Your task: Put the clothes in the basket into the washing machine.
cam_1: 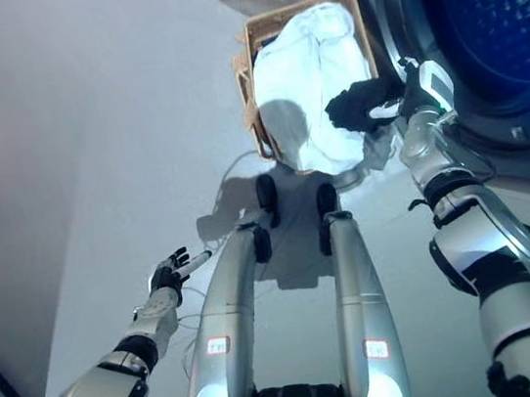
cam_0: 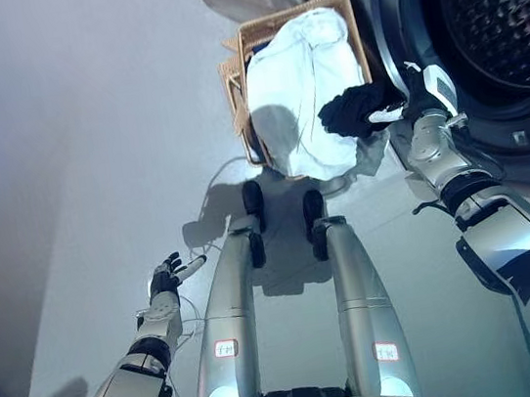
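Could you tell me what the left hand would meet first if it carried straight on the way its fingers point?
Probably only bare floor: the left hand hangs open, pointing up the view and slightly right; depth is unclear.

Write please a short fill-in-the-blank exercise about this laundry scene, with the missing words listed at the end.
1. The right hand has its fingers curled round a ____ garment.
2. The large cloth that fills the basket is ____ in colour.
3. The washing machine stands with its door ____, so the drum shows.
4. The left hand hangs low with relaxed fingers and holds ____.

Missing words: black; white; open; nothing
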